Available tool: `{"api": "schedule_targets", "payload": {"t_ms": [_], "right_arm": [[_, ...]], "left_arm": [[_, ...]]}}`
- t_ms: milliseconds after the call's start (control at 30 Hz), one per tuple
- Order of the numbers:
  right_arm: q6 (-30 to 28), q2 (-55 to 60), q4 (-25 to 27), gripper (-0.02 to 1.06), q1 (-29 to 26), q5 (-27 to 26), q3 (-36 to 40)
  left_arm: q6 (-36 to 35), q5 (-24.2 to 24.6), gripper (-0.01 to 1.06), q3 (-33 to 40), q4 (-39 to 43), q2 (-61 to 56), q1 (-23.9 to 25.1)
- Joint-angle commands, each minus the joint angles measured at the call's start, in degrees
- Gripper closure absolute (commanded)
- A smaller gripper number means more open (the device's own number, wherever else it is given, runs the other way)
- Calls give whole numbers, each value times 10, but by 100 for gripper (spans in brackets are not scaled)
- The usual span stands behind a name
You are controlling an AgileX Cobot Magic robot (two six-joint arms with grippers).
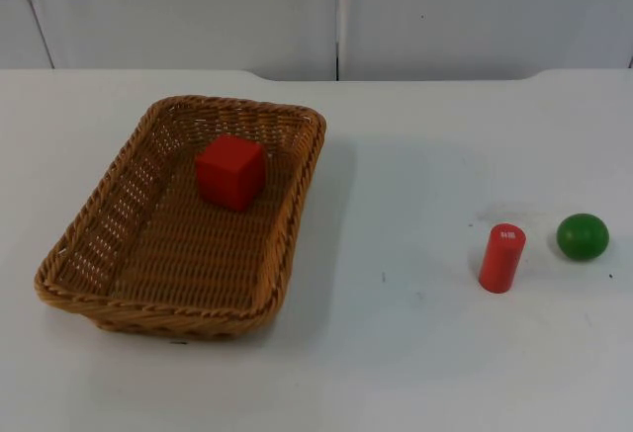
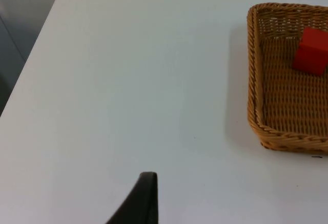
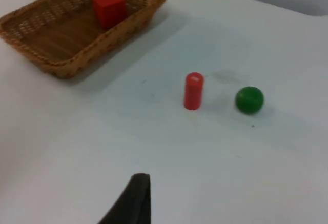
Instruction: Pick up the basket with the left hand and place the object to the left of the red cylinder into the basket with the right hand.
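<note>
A woven brown basket [image 1: 237,104] rests on the white table at the left, with a red cube [image 1: 230,171] lying inside it toward the far end. At the right a red cylinder [image 1: 501,258] stands upright, and a green ball [image 1: 582,236] sits just to its right. My left gripper [image 2: 146,193] hovers over bare table, well apart from the basket [image 2: 253,80] and the cube [image 2: 311,51]. My right gripper [image 3: 136,196] hangs back from the cylinder [image 3: 193,91] and the ball [image 3: 249,100], with the basket [image 3: 61,70] and cube [image 3: 108,7] beyond.
The grey partition wall [image 1: 336,17] closes off the far edge of the table. Bare white table top [image 1: 406,215] stretches between the basket and the cylinder. The table's left edge [image 2: 31,65] lies beside my left gripper.
</note>
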Motion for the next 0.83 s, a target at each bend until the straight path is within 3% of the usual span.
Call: {"api": "schedule_targets", "payload": {"t_ms": [0, 333, 800], "right_arm": [[-1, -2, -3, -1, -22, -2, 1], [-1, -2, -3, -1, -150, -2, 1], [-1, -2, -3, -1, -266, -2, 1]], "left_arm": [[-1, -6, 0, 3, 0, -2, -2], [-1, -6, 0, 3, 0, -2, -2], [-1, -6, 0, 3, 0, -2, -2]]}}
